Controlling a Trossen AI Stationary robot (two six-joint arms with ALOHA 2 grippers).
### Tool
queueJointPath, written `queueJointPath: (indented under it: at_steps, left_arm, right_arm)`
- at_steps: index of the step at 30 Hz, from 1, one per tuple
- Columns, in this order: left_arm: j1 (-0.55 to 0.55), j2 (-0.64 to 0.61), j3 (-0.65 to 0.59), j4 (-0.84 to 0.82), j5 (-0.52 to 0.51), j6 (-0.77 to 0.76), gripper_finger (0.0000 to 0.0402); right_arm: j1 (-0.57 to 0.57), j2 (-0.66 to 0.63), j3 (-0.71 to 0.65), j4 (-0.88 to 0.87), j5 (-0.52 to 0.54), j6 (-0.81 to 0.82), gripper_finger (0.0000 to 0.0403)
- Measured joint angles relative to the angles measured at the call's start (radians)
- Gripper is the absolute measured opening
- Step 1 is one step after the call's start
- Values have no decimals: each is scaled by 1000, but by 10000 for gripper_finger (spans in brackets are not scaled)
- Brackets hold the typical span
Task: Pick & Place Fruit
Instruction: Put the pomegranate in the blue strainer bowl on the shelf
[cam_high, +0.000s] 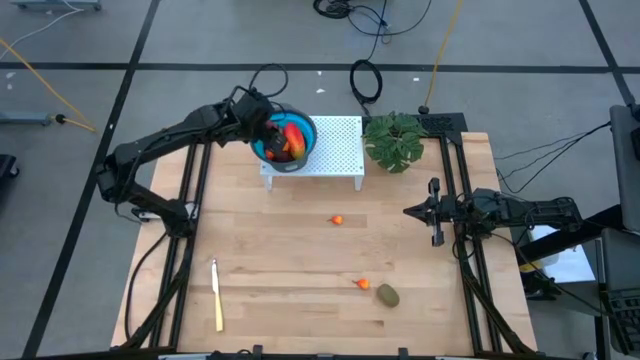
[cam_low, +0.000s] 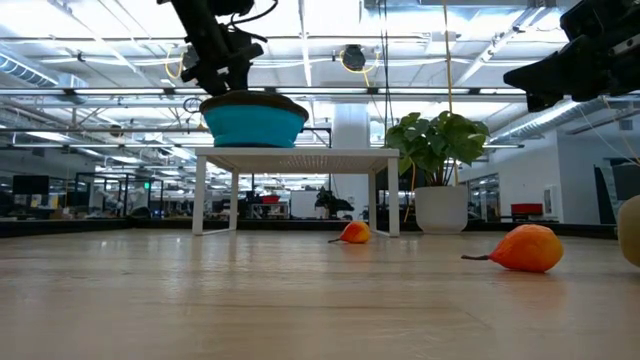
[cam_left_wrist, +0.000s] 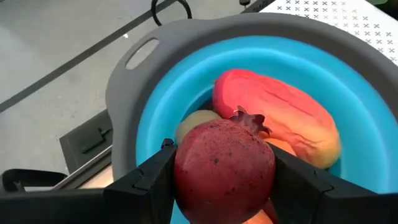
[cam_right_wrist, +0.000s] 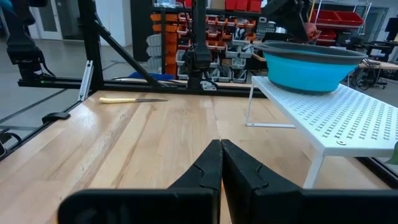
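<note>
While the left gripper (cam_left_wrist: 224, 180) hangs over the blue bowl (cam_high: 262, 151) clamped on a dark red fruit (cam_left_wrist: 224, 163), the big oblong piece (cam_left_wrist: 277, 124) and probably 1 olive oval are already inside. Left on the table: 2 tiny orange ones (cam_high: 338, 220) and 1 olive-brown oval (cam_high: 388, 296). The right gripper (cam_right_wrist: 220, 163) waits pinched closed.

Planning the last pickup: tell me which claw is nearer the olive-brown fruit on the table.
Right. The right claw waits at the table's right edge, near the olive-brown fruit; the left claw is far off over the blue bowl.
</note>
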Motion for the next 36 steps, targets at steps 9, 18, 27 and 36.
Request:
queueJointPath:
  at_steps: [9,18,27,36]
  left_arm:
    - [0,8,-1,-2,-1,-10,207]
    - [4,47,-1,-33,-5,8,207]
    - [4,53,-1,-32,-12,31,207]
    - [4,52,-1,-55,-4,33,207]
  right_arm:
    - [0,0,0,0,0,0,0]
    - [0,0,0,1,93,2,0]
    - [0,0,0,1,101,3,0]
    - [0,0,0,2,101,3,0]
